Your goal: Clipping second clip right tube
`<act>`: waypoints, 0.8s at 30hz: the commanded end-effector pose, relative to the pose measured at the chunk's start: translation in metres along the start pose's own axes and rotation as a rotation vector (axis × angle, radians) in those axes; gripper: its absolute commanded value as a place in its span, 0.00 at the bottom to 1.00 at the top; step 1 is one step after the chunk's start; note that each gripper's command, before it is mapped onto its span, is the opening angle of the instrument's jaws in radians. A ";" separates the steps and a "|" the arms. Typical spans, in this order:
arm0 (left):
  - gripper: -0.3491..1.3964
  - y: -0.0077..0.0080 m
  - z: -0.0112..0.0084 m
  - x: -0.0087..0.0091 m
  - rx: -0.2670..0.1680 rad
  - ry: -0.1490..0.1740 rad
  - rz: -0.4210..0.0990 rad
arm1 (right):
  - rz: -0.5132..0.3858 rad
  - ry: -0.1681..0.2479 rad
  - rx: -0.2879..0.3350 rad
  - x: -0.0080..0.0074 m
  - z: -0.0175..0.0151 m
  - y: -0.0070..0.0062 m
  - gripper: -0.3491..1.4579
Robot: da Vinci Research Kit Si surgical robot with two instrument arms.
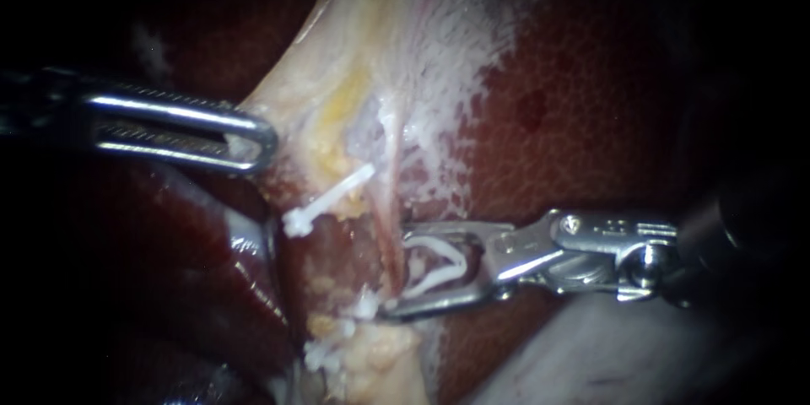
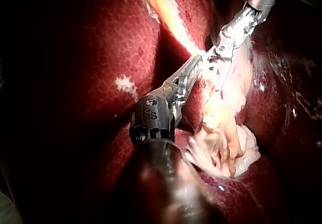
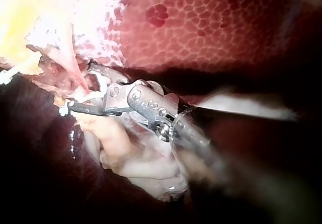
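Note:
My right instrument (image 1: 396, 272) comes in from the right with an open white clip (image 1: 434, 266) seated between its two jaws. The jaw tips straddle a thin pink tube (image 1: 390, 202) that runs down from the pale tissue (image 1: 354, 51). In the right wrist view the same jaws (image 3: 83, 88) reach around that pink strand (image 3: 75, 73). My left instrument (image 1: 253, 142) enters from the left, and its jaws pinch the edge of the pale tissue and hold it aside. The left wrist view shows this grip (image 2: 193, 70), with the right instrument (image 2: 221, 58) just beyond.
A white clip (image 1: 325, 201) sits closed across a strand to the left of the tube. More white clip material (image 1: 325, 356) lies lower down on yellowish tissue. Dark red liver (image 1: 591, 101) surrounds the field, and a pale grey surface (image 1: 607, 354) lies under the right shaft.

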State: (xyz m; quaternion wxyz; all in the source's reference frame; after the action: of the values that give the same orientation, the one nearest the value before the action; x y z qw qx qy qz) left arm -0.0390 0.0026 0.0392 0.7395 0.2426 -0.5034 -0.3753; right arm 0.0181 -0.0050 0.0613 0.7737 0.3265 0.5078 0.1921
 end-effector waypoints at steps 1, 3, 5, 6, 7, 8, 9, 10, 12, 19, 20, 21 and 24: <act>0.01 0.0000 0.0000 0.0000 -0.001 0.000 0.000 | 0.001 -0.002 0.006 0.0000 0.0002 -0.0001 0.52; 0.01 0.0000 0.0000 0.0000 -0.001 0.000 0.000 | 0.005 -0.006 0.018 0.0000 0.0005 -0.0004 0.52; 0.01 0.0000 0.0000 0.0000 -0.001 0.000 0.000 | 0.004 -0.009 0.030 0.0002 0.0007 -0.0007 0.52; 0.01 0.0001 0.0000 0.0000 0.000 0.000 0.000 | 0.003 -0.010 0.033 0.0002 0.0008 -0.0009 0.51; 0.01 0.0001 0.0000 0.0000 0.000 0.000 0.000 | 0.008 -0.011 0.036 0.0003 0.0009 -0.0010 0.51; 0.01 0.0001 0.0000 0.0000 0.000 0.000 0.000 | 0.006 -0.012 0.039 0.0003 0.0009 -0.0011 0.51; 0.01 0.0001 0.0001 0.0000 0.000 0.000 0.000 | 0.011 -0.013 0.041 0.0003 0.0010 -0.0012 0.51; 0.01 0.0001 0.0001 0.0001 0.000 0.000 0.000 | 0.010 -0.013 0.043 0.0004 0.0010 -0.0013 0.51; 0.01 0.0001 0.0001 0.0001 0.000 0.000 0.000 | 0.016 -0.014 0.046 0.0004 0.0011 -0.0014 0.51; 0.01 0.0001 0.0001 0.0001 0.000 0.000 0.000 | 0.026 -0.029 0.091 0.0004 0.0011 -0.0019 0.50; 0.01 0.0001 0.0001 0.0001 0.000 0.000 0.000 | 0.022 -0.032 0.099 0.0005 0.0011 -0.0020 0.50; 0.01 0.0001 0.0001 0.0001 0.000 0.000 0.000 | 0.025 -0.034 0.106 0.0005 0.0011 -0.0021 0.49; 0.01 0.0001 0.0001 0.0001 0.000 0.000 0.000 | 0.017 -0.041 0.125 0.0005 0.0011 -0.0023 0.48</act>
State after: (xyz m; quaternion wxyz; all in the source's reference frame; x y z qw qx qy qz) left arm -0.0390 0.0027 0.0394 0.7396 0.2422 -0.5034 -0.3753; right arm 0.0193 -0.0067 0.0596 0.7598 0.3848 0.4999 0.1575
